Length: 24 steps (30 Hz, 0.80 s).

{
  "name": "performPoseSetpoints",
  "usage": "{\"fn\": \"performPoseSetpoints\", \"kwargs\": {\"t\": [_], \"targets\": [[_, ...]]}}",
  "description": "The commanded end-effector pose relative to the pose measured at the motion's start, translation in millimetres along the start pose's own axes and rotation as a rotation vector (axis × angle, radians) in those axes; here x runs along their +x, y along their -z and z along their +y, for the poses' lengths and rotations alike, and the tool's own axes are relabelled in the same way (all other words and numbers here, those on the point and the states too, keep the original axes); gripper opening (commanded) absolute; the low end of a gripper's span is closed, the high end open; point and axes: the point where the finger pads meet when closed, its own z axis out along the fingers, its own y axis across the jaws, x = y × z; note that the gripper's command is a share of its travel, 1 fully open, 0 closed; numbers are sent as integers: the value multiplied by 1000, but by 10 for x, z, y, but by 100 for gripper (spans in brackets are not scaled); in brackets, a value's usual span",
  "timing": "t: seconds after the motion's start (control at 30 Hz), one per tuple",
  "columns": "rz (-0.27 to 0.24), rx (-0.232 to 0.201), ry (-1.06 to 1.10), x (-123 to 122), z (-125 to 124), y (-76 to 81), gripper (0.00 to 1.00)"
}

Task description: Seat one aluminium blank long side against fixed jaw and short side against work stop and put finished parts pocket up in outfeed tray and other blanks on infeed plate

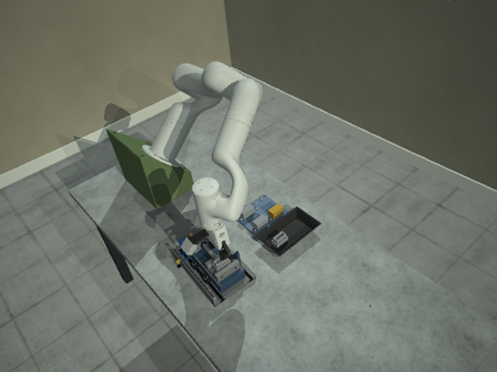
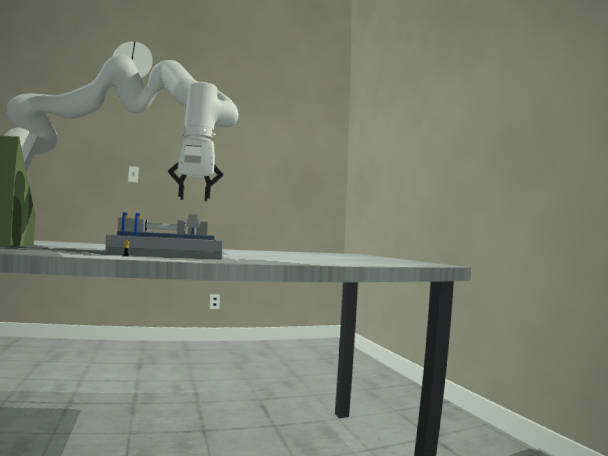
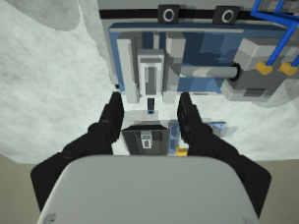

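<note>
White six-joint arm (image 1: 231, 132) hangs its black two-finger gripper (image 2: 194, 192) in the air above the blue-and-grey vise (image 1: 218, 267), clear of it, touching nothing. Fingers stand approx. two-thirds apart, w/ nothing between them.

Vise sits on a grey base plate (image 2: 165, 247) on the grey table (image 2: 300, 270), near the table's front edge in exterior view. A grey machined part w/ a slot (image 3: 149, 74) lies in the vise opening, seen from the wrist cam directly ahead of the fingertips. Blue hoses (image 3: 270, 20) run to the block at the far end of the vise; a grey rod (image 3: 207, 73) runs from that block toward the opening.

Blue infeed plate (image 1: 263, 202) lies just beside the black outfeed tray (image 1: 305, 220), both well apart from the vise. On the plate: two grey aluminium blanks (image 1: 260, 222) and one yellow brass blank (image 1: 276, 211), all flat. One grey finished part (image 1: 279, 238) lies on the tray floor; pocket orientation too small to tell.

Green wedge pedestal (image 1: 136, 171) carries the arm's base.
</note>
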Motion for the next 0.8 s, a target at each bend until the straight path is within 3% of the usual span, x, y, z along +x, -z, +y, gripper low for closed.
{"fn": "performPoseSetpoints", "kwargs": {"t": [0.0, 0.77], "targets": [[1, 2, 1, 1, -7, -67, 69], [1, 2, 1, 1, -2, -334, 69]]}}
